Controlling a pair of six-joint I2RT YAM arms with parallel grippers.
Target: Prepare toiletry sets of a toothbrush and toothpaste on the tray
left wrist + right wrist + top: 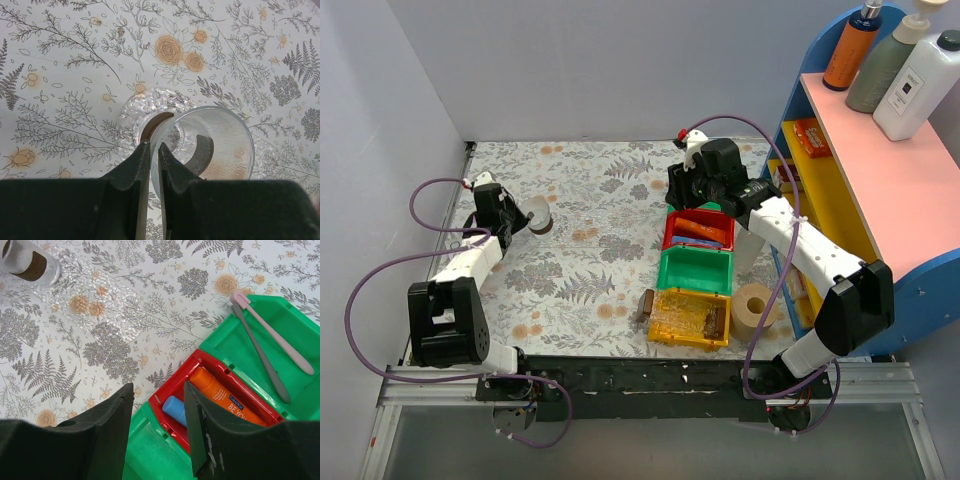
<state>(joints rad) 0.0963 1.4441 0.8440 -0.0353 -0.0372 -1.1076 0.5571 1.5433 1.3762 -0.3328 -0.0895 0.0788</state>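
Note:
The blue toothpaste tube (175, 410) lies in the red bin (170, 382) beside an orange tube (225, 395). A pink toothbrush (280, 337) and a grey one (260, 352) lie in a green bin (225, 340). My right gripper (158, 390) is open, held high above the bins, by the red bin's back left corner; it also shows in the top view (692, 190). The clear tray (675, 312) with brown end pieces rests at the yellow bin (690, 343). My left gripper (154, 146) is shut on the rim of a clear cup (225, 140) at the table's left (538, 220).
Red (698, 232), green (695, 268) and yellow bins stand in a row right of centre. A toilet roll (755, 308) stands beside the yellow bin. A blue and pink shelf (880, 190) with bottles fills the right side. A clear textured disc (150, 107) lies under the cup.

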